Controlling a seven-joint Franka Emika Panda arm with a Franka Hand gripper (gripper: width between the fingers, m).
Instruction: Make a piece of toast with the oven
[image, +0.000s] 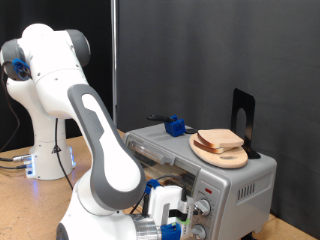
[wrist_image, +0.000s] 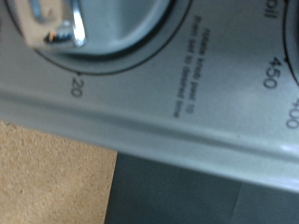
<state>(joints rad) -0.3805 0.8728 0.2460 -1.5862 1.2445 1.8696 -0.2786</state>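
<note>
My jaws (image: 178, 216) are down at the front of the oven (image: 215, 170), right against its control panel by the knobs (image: 204, 208); in the wrist view a dial shows at the top left, with a bright metal fingertip (wrist_image: 58, 26) touching or just over its rim beside the 20 mark. Whether I am clenched on the knob or released I cannot tell, since only that one tip shows.

The oven stands at the tabletop's (image: 20, 205) far edge on the exterior view's right. Two slices of toast (image: 221, 139) lie stacked on the round wooden plate (image: 218, 153) on the oven's roof, near its right end, beside a black stand (image: 243, 118). I judge the bread light, soft and easily crushed, best pinched gently across opposite crust edges.
</note>
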